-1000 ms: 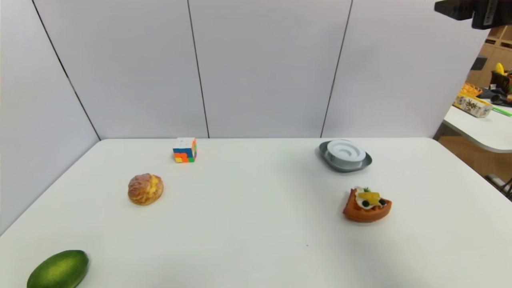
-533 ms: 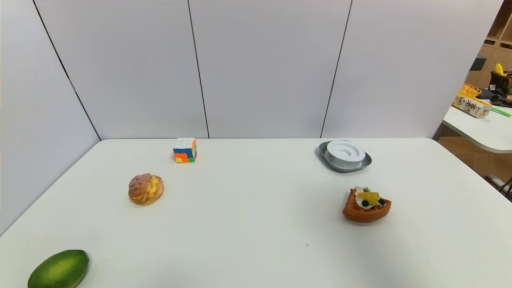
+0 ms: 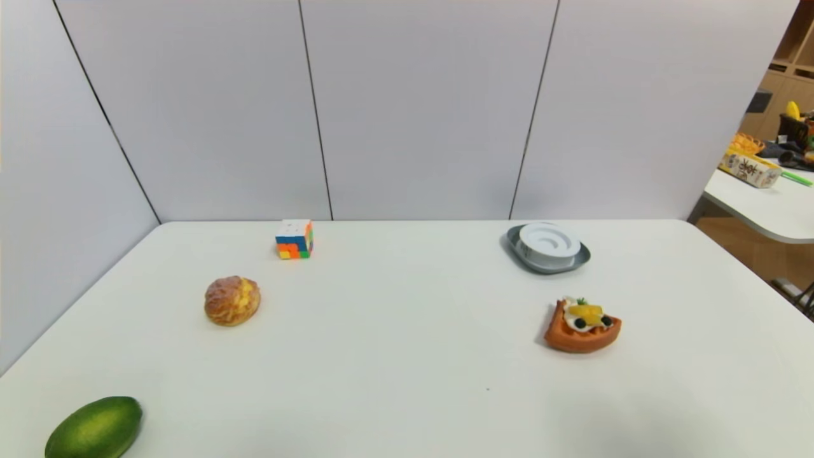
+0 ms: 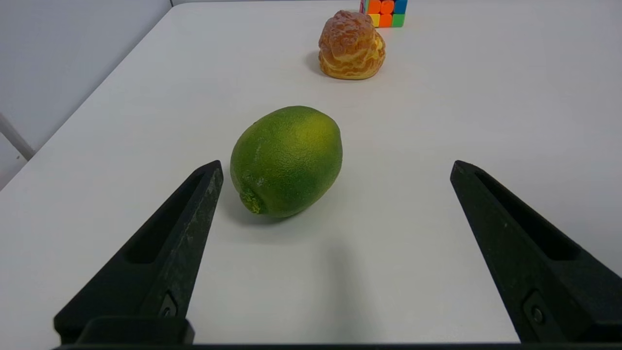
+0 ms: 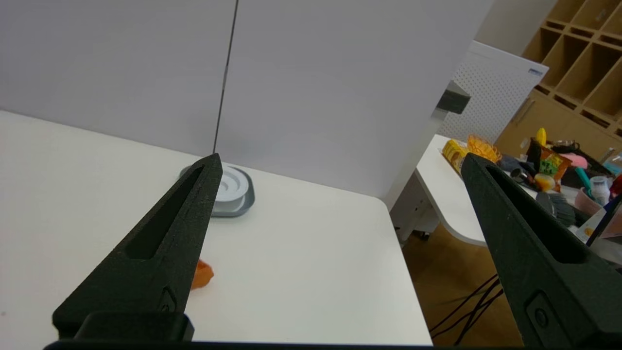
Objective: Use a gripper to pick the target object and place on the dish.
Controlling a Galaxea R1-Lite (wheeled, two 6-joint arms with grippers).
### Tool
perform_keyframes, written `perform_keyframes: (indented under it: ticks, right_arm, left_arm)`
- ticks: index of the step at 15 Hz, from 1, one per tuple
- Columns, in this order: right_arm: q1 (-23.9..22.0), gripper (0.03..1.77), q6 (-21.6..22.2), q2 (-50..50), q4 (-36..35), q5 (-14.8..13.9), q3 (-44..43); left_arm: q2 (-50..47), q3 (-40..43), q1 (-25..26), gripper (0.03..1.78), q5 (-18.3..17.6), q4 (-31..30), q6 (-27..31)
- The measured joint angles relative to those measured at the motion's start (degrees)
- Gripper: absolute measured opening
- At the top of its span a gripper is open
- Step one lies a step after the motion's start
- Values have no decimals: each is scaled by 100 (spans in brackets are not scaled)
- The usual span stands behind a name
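the white disc (image 3: 549, 242) sits flat on the grey-blue dish (image 3: 579, 261) at the far right of the bench (image 3: 407, 356), so the placing looks done and the step in hand seems to be the retreat. the right hand (image 5: 340, 165) is wide open, empty, raised well short of the dish. the left hand (image 4: 335, 167) is parked, open, near the green fruit (image 4: 286, 160). next i'd expect only parking the right arm.

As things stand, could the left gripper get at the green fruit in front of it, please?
Probably yes. The left gripper is open, and the green fruit lies on the white table just ahead, nearer one finger than centred. Nothing stands between them, though it may need a small sideways shift.
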Motion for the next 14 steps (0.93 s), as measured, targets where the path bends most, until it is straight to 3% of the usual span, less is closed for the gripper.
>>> perform_keyframes:
  ticks: [4, 8, 14]
  right_arm:
    - [-162, 170, -171, -1543, 35, 394, 1441]
    - [-330, 170, -201, -2376, 52, 786, 2243]
    - [-374, 170, -199, -3149, -13, 852, 3173]
  left_arm:
    - [0, 0, 0, 169, 0, 0, 0]
    - [0, 0, 0, 169, 0, 0, -2]
    - [0, 0, 0, 169, 2, 2, -2]
